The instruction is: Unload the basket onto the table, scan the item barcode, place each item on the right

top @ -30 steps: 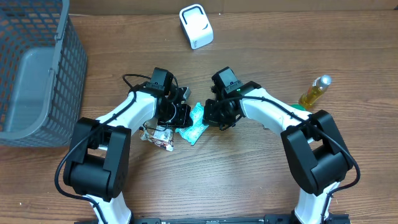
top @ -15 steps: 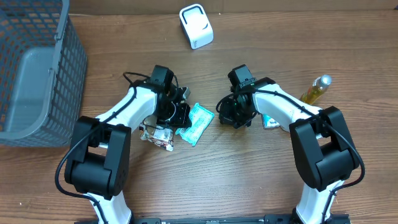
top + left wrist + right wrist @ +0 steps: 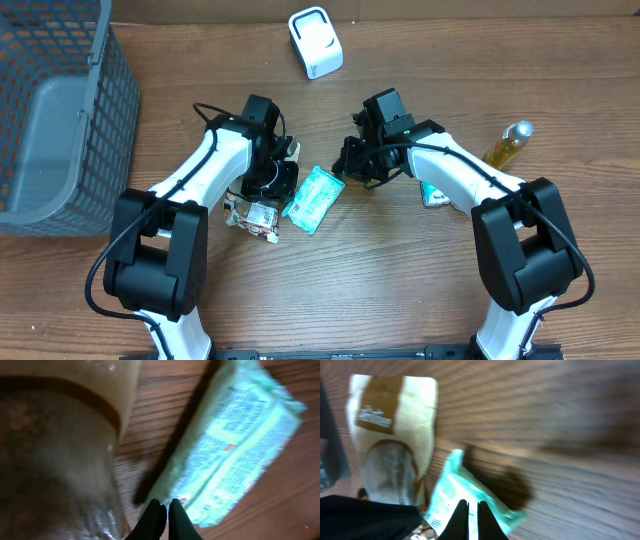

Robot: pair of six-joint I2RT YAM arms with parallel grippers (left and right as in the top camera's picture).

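While the left pincer (image 3: 163,510) hangs closed, teal packet (image 3: 240,445) lies beside.

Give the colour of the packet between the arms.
The flat packet is mint green with pale print; clearest from left wrist view.

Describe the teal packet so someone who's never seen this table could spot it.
On the wooden table, look right of the grey basket to the middle, below the white device. The teal packet lies flat there; unlike the white and brown pouch beside it, it is mint green with fine print.
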